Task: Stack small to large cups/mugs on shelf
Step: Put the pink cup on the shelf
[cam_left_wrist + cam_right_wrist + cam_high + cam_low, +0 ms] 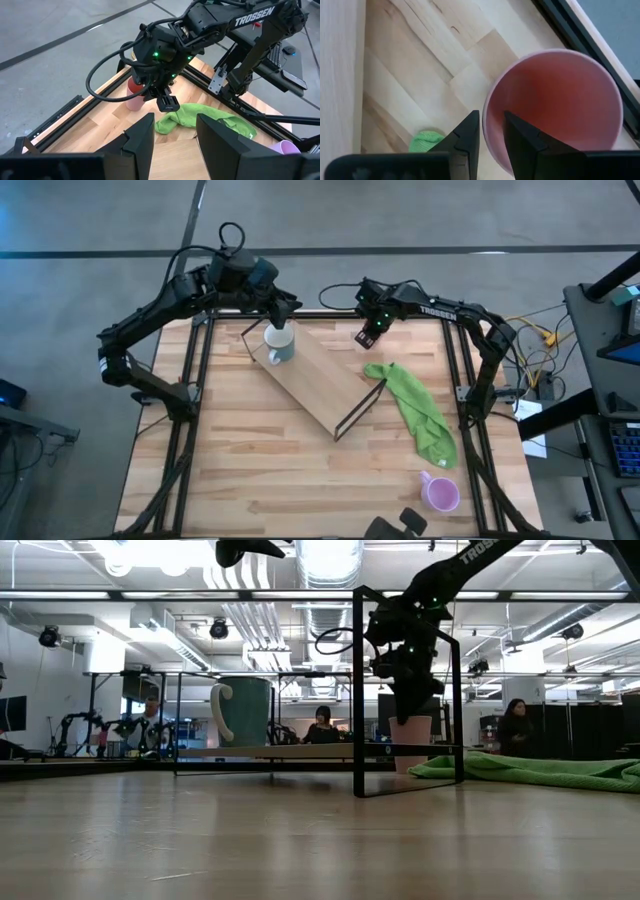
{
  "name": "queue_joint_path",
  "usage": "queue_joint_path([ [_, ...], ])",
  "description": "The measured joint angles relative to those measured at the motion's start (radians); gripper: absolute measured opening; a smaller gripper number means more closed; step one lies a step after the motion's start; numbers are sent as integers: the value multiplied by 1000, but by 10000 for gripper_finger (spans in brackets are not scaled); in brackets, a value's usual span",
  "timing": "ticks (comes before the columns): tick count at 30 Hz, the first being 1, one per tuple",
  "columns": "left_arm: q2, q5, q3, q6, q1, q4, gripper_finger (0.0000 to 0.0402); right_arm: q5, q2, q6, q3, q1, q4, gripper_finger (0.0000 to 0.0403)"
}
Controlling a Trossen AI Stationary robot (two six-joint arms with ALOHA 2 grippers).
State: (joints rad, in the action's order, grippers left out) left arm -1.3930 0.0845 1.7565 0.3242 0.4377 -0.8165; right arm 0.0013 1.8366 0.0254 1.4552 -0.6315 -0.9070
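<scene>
Salmon-pink cup (555,105) at the far edge of the surface (250,450), right end effector (491,131) straddling its rim.

One finger sits inside the cup and one outside, nearly closed on the wall, though contact is hard to confirm. The left end effector (174,131) hangs released above the far left end of the shelf (315,380), where the teal mug (279,343) stands. The lilac mug (440,493) sits near right, in front of a green cloth (415,410).

light wood shelf (305,375), soft green cloth (420,412), smooth matt pink cup (555,107)
</scene>
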Motion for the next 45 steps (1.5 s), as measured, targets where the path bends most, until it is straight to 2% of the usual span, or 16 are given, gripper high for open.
queue_joint_path([
  [5, 0, 0, 0, 0, 0, 0, 132, 0, 0, -8, -1, 0, 9, 68],
  [11, 0, 0, 0, 0, 0, 0, 132, 3, 0, -9, -1, 0, 9, 16],
  [16, 0, 0, 0, 0, 0, -1, 132, 3, -15, -3, 1, 5, -5, 10],
  [24, 0, 0, 0, 1, 1, -2, 132, 0, -86, -2, 99, 58, -115, 9],
  [32, 0, 0, 0, 1, 1, -2, 132, 0, -136, -15, 236, 170, -121, 9],
  [39, 2, 0, 1, 2, 0, 0, 132, 0, -106, -29, 344, 312, -129, 9],
  [45, 2, 0, 1, 3, 0, 0, 132, 0, -77, -9, 377, 397, -131, 9],
])
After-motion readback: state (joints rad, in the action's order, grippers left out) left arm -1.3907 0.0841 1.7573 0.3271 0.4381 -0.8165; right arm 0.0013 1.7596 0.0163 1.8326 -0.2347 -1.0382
